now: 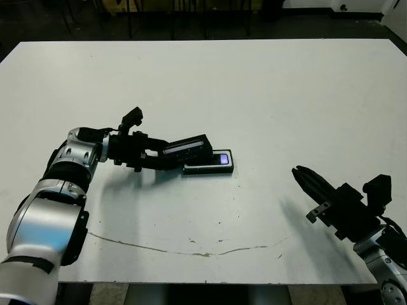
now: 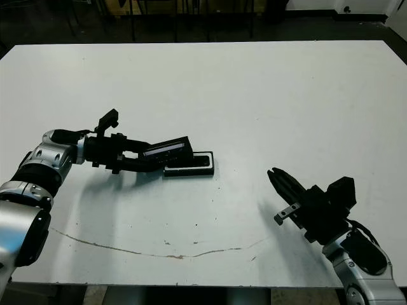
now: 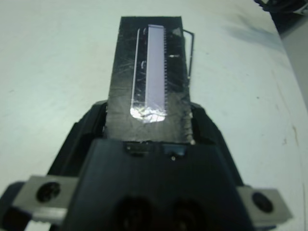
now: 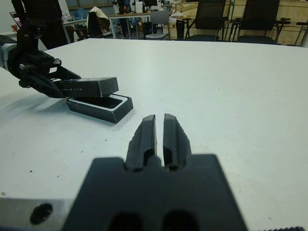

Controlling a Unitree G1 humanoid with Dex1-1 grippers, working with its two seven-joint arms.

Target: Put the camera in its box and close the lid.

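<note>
The box (image 1: 210,169), a small black tray with a white lining, lies on the white table left of centre. The camera (image 1: 220,159) rests inside it, with its bluish-purple patch showing at the right end. My left gripper (image 1: 166,155) is shut on the lid (image 1: 186,147), a flat black cover with a silvery strip (image 3: 155,67). The lid hangs tilted just above the box's far left part. In the right wrist view the lid (image 4: 89,86) hovers over the box (image 4: 103,109). My right gripper (image 1: 299,173) is shut and holds nothing, low over the table far to the right.
A thin cracked line (image 1: 191,252) runs across the table (image 1: 254,89) near its front edge. Beyond the far edge stand chairs (image 4: 255,19) and desks, and a person in dark clothes (image 4: 38,19).
</note>
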